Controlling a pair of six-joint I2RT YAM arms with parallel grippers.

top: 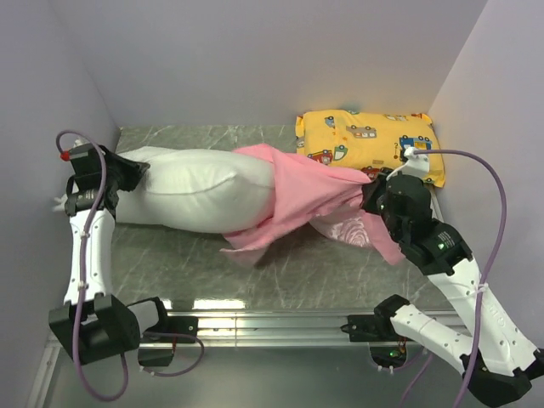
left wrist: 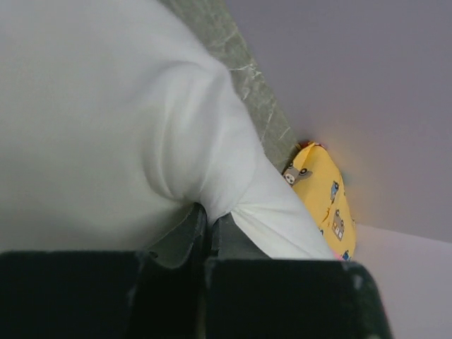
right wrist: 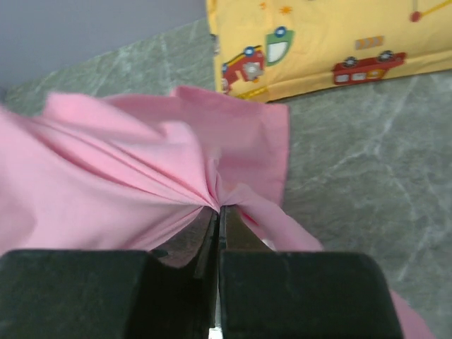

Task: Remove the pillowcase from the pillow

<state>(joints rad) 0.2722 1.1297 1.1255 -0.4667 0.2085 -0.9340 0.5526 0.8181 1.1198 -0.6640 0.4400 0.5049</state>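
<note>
The plump white pillow (top: 191, 189) lies across the table's left and middle, its left half bare. The pink pillowcase (top: 297, 194) still wraps its right end and bunches toward the right. My left gripper (top: 136, 174) is shut on the pillow's left end; the wrist view shows its jaws pinching white fabric (left wrist: 208, 212). My right gripper (top: 367, 197) is shut on a gathered fold of the pillowcase (right wrist: 141, 169), with its jaws closed at the pinch (right wrist: 219, 208). A patterned part of the pillowcase (top: 348, 229) lies under the right arm.
A yellow cartoon-vehicle pillow (top: 370, 140) lies at the back right against the wall, also seen in the right wrist view (right wrist: 325, 42) and left wrist view (left wrist: 321, 198). Grey walls enclose the marble tabletop (top: 314, 272) on three sides.
</note>
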